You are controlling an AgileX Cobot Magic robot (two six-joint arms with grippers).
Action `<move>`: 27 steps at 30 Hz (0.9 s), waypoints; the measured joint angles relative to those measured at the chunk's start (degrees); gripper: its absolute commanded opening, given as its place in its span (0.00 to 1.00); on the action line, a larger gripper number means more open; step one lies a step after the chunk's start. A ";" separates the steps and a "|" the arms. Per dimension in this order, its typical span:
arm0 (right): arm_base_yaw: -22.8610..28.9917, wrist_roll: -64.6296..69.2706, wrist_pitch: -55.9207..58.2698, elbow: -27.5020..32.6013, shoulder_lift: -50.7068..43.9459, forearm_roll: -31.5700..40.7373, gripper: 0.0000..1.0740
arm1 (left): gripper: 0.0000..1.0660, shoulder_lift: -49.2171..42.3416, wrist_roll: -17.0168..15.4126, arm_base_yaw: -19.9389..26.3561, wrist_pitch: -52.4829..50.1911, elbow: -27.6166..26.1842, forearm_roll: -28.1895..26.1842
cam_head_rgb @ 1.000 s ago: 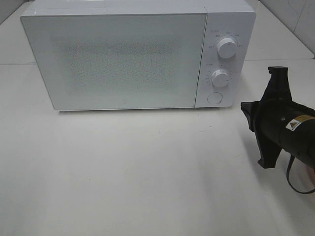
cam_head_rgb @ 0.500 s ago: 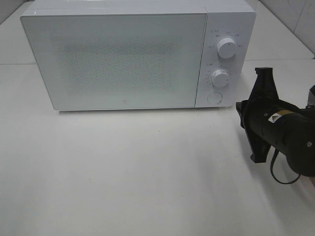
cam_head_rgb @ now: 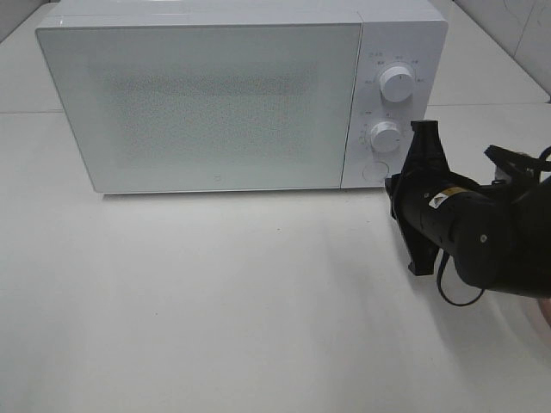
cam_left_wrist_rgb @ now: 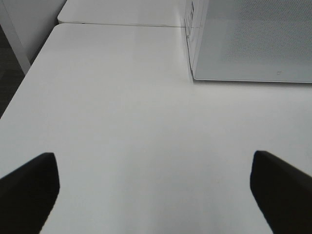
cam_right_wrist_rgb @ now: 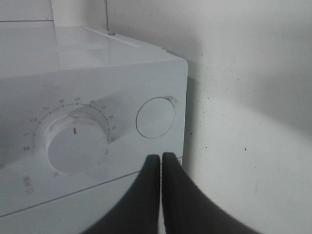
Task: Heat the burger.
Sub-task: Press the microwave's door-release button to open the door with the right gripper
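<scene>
We see the right arm (cam_head_rgb: 482, 228) as a thick, matte black barrel with a rounded housing. On its upper side sits a small label (cam_head_rgb: 443, 198), yellow and white with a dark warning triangle. A flat black crosspiece (cam_head_rgb: 424, 146) with a notched upper end spans its front. A thin black cable (cam_head_rgb: 456, 297) loops beneath the barrel, and more black wires (cam_head_rgb: 516, 162) curl over the far-right housing. The right claw (cam_right_wrist_rgb: 161, 158) has two smooth black fingers (cam_right_wrist_rgb: 183, 204) tapering to narrow tips. The left claw (cam_left_wrist_rgb: 153, 161) shows us only two blunt, matte black fingertips (cam_left_wrist_rgb: 29, 190) with rounded corners.
</scene>
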 measured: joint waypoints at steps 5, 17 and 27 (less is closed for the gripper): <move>0.00 0.40 0.00 -1.55 1.66 -0.86 0.00 | 0.94 0.00 0.00 0.00 0.00 0.00 0.00; -1.43 0.52 0.06 -4.64 5.79 0.40 0.00 | 0.94 0.00 0.00 0.00 0.00 0.00 0.00; -2.92 0.46 0.06 -6.70 7.16 0.34 0.00 | 0.94 0.00 0.00 0.00 0.00 0.00 0.00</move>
